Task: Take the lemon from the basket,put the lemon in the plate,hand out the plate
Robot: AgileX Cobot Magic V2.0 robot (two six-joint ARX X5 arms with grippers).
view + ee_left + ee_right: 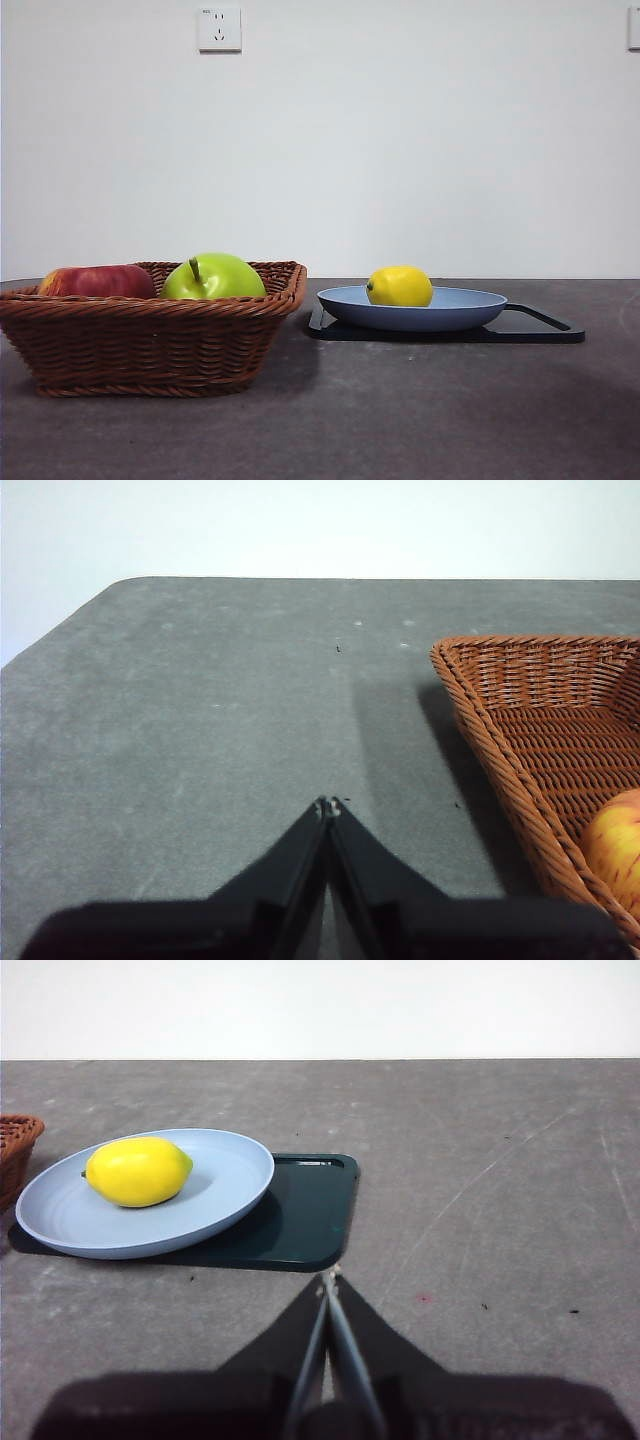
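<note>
Lemon [400, 286] is sitting in the plate [450, 312], toward the plate's 9 o'clock side in the front view, nubbed tip pointing at the basket [150, 340]. It is resting on the plate floor, touching nothing else.

Plate is lying on a flat black tray [540, 328], covering the tray's basket-side half and overhanging that edge a little; the tray's far half is showing bare at 3 o'clock of the plate. Tray is sitting on the grey table [400, 420].

Basket is standing at 9 o'clock of the plate, near it but apart, a narrow strip of table showing between its rim and the tray. Inside it: a green apple [213, 277] with stem up, near the basket's middle, and a red apple [97, 281] at 9 o'clock of the green one. Can't tell whether the two apples are touching.

Left gripper [329, 805]: jaws are pressed together tip to tip, holding nothing. It is hanging over bare table beside the basket's outer wall, clear of the rim. Red apple is just peeking in at the frame edge there.

Right gripper [329, 1278]: jaws are likewise fully closed, holding nothing. It is pointing at the tray's near corner, over bare table, not touching plate or tray.

Neither arm is showing in the front view. A wall socket [219, 29] is sitting on the white wall at 12 o'clock above the basket.
</note>
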